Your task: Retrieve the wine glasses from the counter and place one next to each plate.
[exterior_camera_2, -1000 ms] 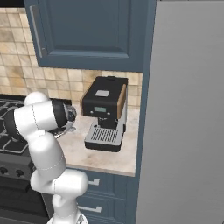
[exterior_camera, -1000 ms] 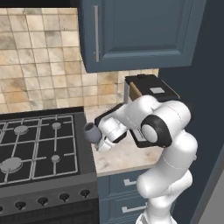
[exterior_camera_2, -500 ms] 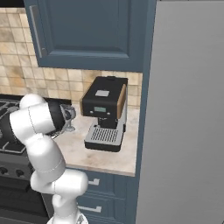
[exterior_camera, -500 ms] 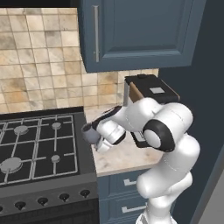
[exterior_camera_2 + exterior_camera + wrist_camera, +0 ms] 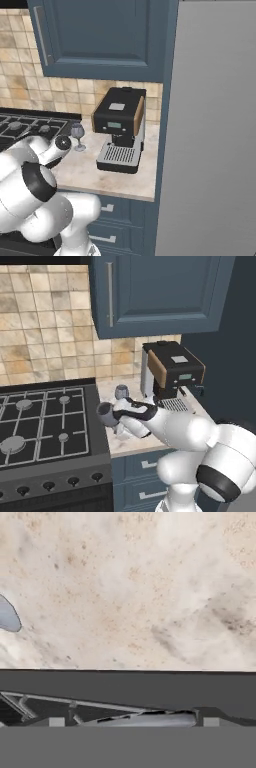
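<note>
One wine glass [image 5: 121,391] in the left base view: smoky, stemmed, upright on the beige bench [image 5: 131,440], just beyond the jaws, beside the coffee machine [image 5: 170,373]; stove [image 5: 45,423] on the other side. Right base view: same single glass [image 5: 77,135], one coffee machine, one wall cabinet [image 5: 100,37] above. Hand view: marbled bench and one grey-blue glass edge [image 5: 8,616] at the far left of the jaws. Jaws apparently wide open, holding nothing. Likely light, brittle, slippery; best taken low on the bowl or at the stem.
</note>
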